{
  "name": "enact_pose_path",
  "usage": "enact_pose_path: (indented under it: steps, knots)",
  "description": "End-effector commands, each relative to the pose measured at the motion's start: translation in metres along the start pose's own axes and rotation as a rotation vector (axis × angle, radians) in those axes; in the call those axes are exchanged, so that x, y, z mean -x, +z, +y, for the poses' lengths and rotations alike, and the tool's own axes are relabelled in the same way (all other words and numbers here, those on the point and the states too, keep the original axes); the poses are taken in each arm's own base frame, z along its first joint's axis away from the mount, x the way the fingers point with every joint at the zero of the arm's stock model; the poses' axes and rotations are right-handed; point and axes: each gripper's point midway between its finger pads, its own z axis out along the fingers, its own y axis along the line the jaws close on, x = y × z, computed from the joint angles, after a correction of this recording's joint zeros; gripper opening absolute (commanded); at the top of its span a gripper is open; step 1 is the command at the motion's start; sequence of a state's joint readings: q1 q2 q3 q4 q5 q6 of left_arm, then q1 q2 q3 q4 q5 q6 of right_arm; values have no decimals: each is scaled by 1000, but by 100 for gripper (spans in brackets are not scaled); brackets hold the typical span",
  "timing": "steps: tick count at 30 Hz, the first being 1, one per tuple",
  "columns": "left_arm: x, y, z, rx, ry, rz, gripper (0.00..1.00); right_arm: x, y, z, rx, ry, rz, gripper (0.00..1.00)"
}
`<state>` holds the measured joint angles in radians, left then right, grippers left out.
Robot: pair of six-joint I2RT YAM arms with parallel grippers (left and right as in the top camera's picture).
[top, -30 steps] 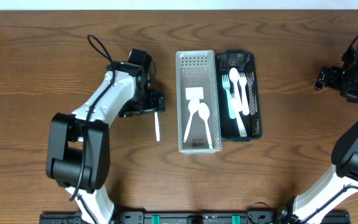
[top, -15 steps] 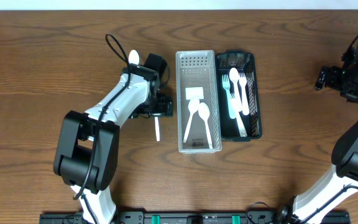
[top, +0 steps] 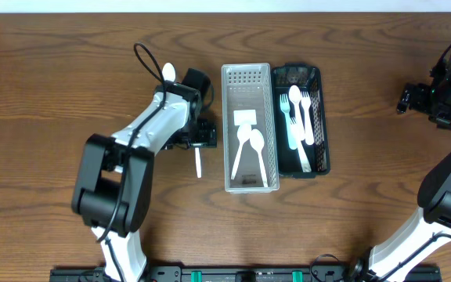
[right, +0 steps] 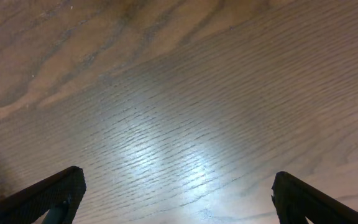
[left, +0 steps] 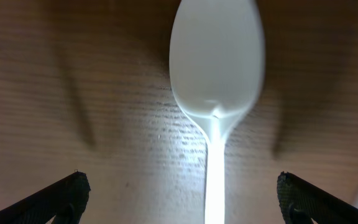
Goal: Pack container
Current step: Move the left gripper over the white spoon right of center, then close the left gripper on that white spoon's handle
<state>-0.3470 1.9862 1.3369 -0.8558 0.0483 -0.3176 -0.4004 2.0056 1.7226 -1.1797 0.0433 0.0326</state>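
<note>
A white plastic spoon [left: 216, 68] lies on the wooden table under my left gripper [left: 180, 182]. Its bowl points away and its handle runs between the wide-open jaws, nearer the right finger and untouched. In the overhead view only the handle [top: 198, 164] sticks out below the left gripper [top: 202, 135]. A clear container [top: 227, 133] holds two white spoons [top: 249, 141]. A black basket [top: 325, 125] beside it holds white forks and spoons [top: 297, 117]. My right gripper [top: 409, 98] is open and empty over bare wood at the far right, as the right wrist view [right: 176, 180] also shows.
Another white spoon bowl [top: 167, 73] peeks out behind the left arm, its handle hidden. The container and the basket stand side by side at the table's centre, just right of the left gripper. A white card [top: 243, 118] lies in the container.
The left arm moved right toward the container about a second ago, uncovering the spoon bowl behind it. It has stayed nearly still since then. The right arm has not moved.
</note>
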Motion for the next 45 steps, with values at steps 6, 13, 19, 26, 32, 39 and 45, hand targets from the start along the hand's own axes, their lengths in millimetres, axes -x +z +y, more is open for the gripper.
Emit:
enact_pose_path:
  steps: [6,13,19,26,32,39,45]
  knots:
    - [-1,14,5,25,-19,32,98,1,-1,-3,-1,-5,-5,99]
    - [3,14,2,13,-19,12,92,1,-1,-3,-1,-5,-6,99]
    - [8,14,-7,-33,-27,-1,92,1,-1,-3,-2,-5,-5,99]
    - [9,14,-7,-35,-41,-4,91,1,-1,-3,-1,-5,-6,99]
    - [10,16,-8,-35,-41,-5,83,1,-1,-3,-2,-5,-6,99]
    - [10,17,-8,-35,-42,-6,52,1,-1,-3,-2,-5,-6,99]
    - [10,17,-8,-36,-54,-6,26,1,-1,-3,-1,-5,-6,99]
